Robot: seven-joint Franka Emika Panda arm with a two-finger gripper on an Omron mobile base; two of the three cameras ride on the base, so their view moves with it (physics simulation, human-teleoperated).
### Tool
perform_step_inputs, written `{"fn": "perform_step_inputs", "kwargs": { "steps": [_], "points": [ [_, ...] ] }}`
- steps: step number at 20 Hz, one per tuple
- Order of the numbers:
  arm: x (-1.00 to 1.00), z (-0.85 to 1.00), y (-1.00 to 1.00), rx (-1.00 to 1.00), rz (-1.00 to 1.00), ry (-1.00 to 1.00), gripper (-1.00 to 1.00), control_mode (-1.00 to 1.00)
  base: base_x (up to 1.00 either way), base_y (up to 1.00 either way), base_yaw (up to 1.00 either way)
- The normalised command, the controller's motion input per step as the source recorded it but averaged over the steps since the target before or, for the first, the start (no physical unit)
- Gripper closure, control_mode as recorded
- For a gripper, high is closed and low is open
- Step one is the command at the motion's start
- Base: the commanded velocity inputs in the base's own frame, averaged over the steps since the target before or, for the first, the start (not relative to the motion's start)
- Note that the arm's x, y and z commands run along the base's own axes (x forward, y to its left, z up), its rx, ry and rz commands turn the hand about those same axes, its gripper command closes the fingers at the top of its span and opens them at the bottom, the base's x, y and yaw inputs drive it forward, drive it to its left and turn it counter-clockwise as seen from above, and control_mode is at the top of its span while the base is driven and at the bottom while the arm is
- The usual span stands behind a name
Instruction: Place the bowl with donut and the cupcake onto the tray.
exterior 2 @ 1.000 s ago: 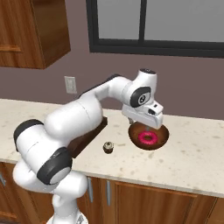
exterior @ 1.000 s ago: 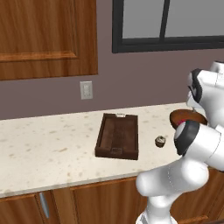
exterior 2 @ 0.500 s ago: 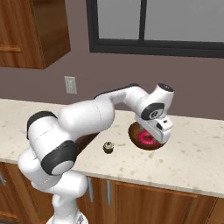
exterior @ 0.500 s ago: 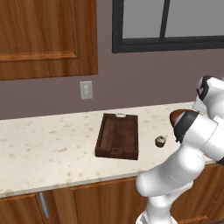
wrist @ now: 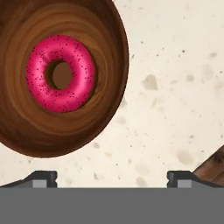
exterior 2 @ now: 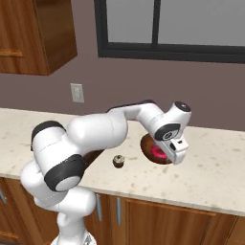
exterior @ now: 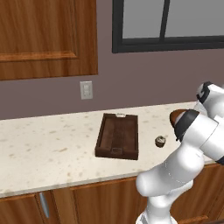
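Observation:
The brown wooden bowl (wrist: 103, 48) holds the pink-iced donut (wrist: 83, 76) and sits on the counter at the upper left of the hand view. My gripper (wrist: 111, 179) is open, its two fingertips wide apart over bare counter just beside the bowl's rim. From the right base view the gripper (exterior 2: 178, 158) hangs low at the right side of the bowl (exterior 2: 147, 143) and donut (exterior 2: 157, 153). The cupcake (exterior 2: 118, 161) stands alone to the bowl's left. The dark tray (exterior: 117, 136) lies left of the cupcake (exterior: 160, 141); my arm hides most of the bowl (exterior: 176, 115).
The pale speckled counter (exterior: 43, 153) runs left and right, with its front edge close to my base. A wall outlet (exterior: 86, 89) and an upper cabinet (exterior: 43, 39) are behind the tray. A brown wooden corner (wrist: 214, 168) shows at the hand view's lower right.
My arm has swung to the right and the hand has dropped lower, from above the bowl to its right side. Bowl, donut, cupcake and tray have stayed put.

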Motion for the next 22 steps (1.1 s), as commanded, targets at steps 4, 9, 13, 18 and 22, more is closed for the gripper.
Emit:
{"fn": "perform_step_inputs", "kwargs": {
  "steps": [4,9,13,18,22],
  "points": [
    [0.26,-0.23,0.00,-0.02,-0.19,0.03,-1.00,-1.00,0.00,0.00,0.00],
    [0.13,-0.16,0.00,0.00,-0.18,0.00,-1.00,-1.00,0.00,0.00,0.00],
    [0.29,-0.17,-0.03,0.00,-0.13,0.00,-1.00,-1.00,0.00,0.00,0.00],
    [0.29,-0.02,-0.08,0.00,-0.10,0.01,-1.00,-1.00,0.00,0.00,0.00],
    [0.09,-0.01,-0.26,0.00,-0.02,0.02,-1.00,-1.00,0.00,0.00,0.00]
  ]
}}
